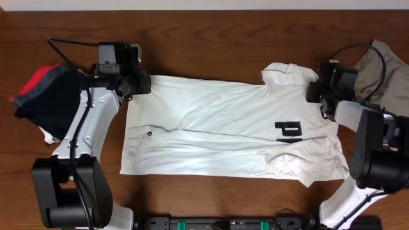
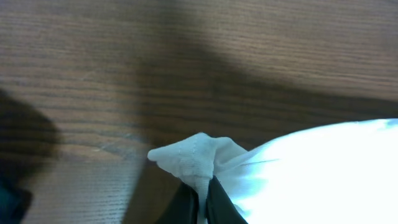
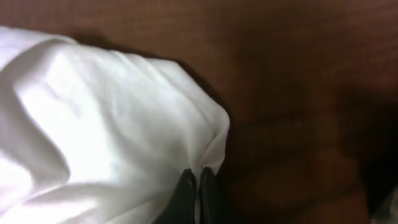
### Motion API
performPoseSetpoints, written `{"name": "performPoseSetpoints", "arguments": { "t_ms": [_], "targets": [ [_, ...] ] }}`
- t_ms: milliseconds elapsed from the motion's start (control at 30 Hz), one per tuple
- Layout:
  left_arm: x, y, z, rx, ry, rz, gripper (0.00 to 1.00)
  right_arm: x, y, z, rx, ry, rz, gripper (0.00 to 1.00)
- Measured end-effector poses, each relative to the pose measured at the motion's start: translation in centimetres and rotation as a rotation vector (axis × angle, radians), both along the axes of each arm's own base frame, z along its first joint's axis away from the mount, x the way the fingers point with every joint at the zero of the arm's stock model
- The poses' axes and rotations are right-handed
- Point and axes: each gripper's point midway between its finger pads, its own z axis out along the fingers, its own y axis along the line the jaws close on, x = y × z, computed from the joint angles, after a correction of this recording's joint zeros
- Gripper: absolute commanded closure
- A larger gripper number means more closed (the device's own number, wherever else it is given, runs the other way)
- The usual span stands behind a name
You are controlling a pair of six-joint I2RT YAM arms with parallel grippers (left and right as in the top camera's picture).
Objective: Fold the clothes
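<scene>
Tension matters: left fingers (image 2: pixel 222 210) and right fingers (image 3: pixel 185 198) clench far corners of the large white fabric T-shirt (image 1: pixel 211 121), holding it taut for folding.

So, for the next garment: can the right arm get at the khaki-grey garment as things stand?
Probably, once free: the khaki-grey garment lies beside it, nothing between, but the right pincer is shut on the white T-shirt.

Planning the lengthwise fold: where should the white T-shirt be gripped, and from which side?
Its two far corners, from above: the white T-shirt lies flat, hem left, shoulders right. The left gripper is shut on the far hem corner, the right gripper on the far shoulder edge; that edge could then fold nearward.
</scene>
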Motion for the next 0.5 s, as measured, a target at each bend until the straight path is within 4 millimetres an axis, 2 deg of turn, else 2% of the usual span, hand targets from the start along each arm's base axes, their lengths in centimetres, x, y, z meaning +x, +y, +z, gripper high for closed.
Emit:
{"name": "performPoseSetpoints", "arguments": {
  "t_ms": [167, 267, 400, 500],
  "targets": [
    [-0.3, 0.0, -0.2, 0.0, 0.016, 0.0, 0.94, -2.6, 0.2, 0.7, 0.01, 0.084, -0.017, 0.99],
    [-1.0, 0.0, -0.6, 0.0, 0.047, 0.001, 0.94, -3.7, 0.3, 2.7, 0.016, 0.089, -0.032, 0.99],
    [-1.9, 0.0, -1.0, -0.008, 0.09, 0.013, 0.94, -5.1, 0.5, 6.6, 0.025, 0.068, -0.052, 0.99],
    [-2.3, 0.1, -1.1, -0.021, 0.109, 0.04, 0.94, -6.3, 0.7, 8.3, 0.032, 0.068, -0.061, 0.99]
  ]
}}
